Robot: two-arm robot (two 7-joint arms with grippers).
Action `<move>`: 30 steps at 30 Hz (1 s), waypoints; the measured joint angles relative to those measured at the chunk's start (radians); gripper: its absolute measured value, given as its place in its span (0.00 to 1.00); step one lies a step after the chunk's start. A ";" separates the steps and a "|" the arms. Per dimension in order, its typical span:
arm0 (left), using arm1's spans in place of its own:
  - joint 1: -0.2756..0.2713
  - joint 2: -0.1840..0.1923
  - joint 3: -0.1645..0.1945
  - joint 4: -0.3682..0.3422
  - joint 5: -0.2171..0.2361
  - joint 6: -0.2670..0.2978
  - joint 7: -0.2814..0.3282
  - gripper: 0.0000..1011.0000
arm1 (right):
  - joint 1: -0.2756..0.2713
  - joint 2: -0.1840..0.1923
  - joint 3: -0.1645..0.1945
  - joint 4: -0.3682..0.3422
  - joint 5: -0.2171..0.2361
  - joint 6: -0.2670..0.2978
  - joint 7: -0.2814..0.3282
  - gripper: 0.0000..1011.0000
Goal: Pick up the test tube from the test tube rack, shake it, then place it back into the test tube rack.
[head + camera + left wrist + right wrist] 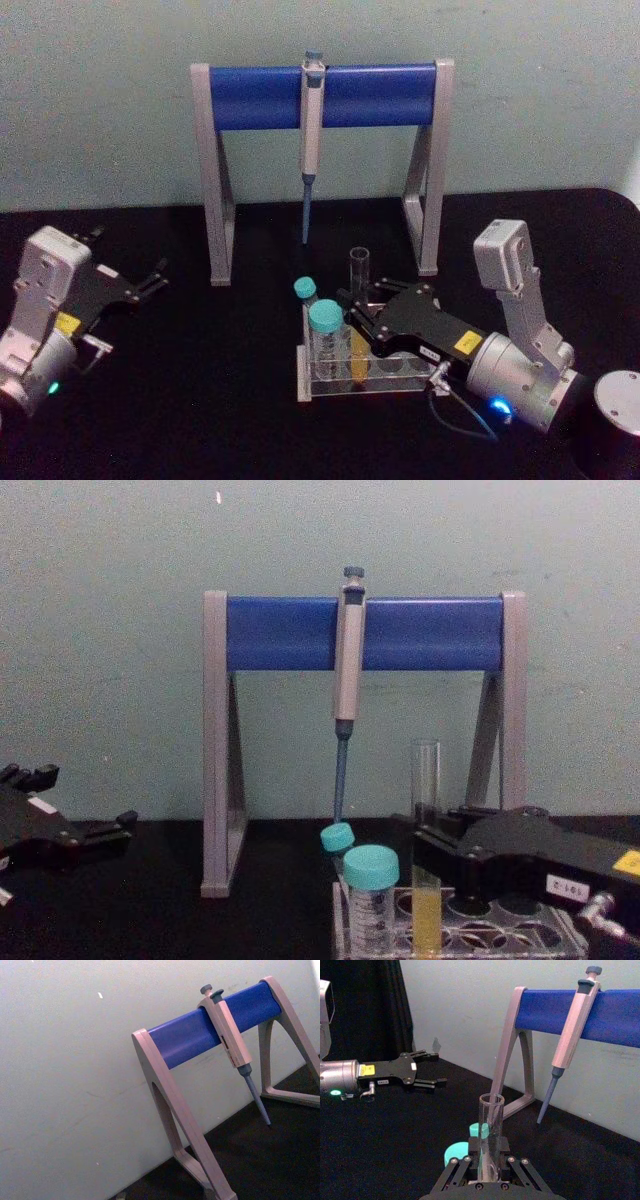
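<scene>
My right claw (356, 325) is closed around the tall clear glass test tube (426, 810) with yellow-orange liquid, which stands upright in the low clear plastic test tube rack (385, 383) on the black surface (200, 400). My left claw (150, 280) hovers well apart, fingers spread, empty.

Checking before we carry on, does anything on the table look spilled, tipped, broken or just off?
Nothing serious stands out. The test tube stands upright in the rack, its yellow liquid at the bottom, with the right hand around it. The large capped tube is upright, the small one leans in the rack, the pipette hangs on its stand, and the left hand sits open, well aside.
</scene>
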State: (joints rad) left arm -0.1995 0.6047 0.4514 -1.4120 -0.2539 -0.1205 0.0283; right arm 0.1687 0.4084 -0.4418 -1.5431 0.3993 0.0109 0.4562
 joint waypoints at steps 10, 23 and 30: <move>0.000 0.000 0.000 0.000 0.000 0.000 0.000 0.99 | 0.002 -0.006 -0.002 0.008 -0.005 0.007 -0.002 0.24; 0.000 0.000 0.000 0.000 0.000 0.000 0.000 0.99 | 0.003 -0.009 -0.003 0.012 -0.013 0.013 -0.008 0.24; 0.000 0.000 0.000 0.000 0.000 0.000 0.000 0.99 | 0.003 -0.009 -0.003 0.012 -0.013 0.013 -0.007 0.24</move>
State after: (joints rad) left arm -0.1995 0.6047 0.4514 -1.4120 -0.2539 -0.1205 0.0282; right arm 0.1713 0.3999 -0.4447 -1.5311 0.3866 0.0242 0.4488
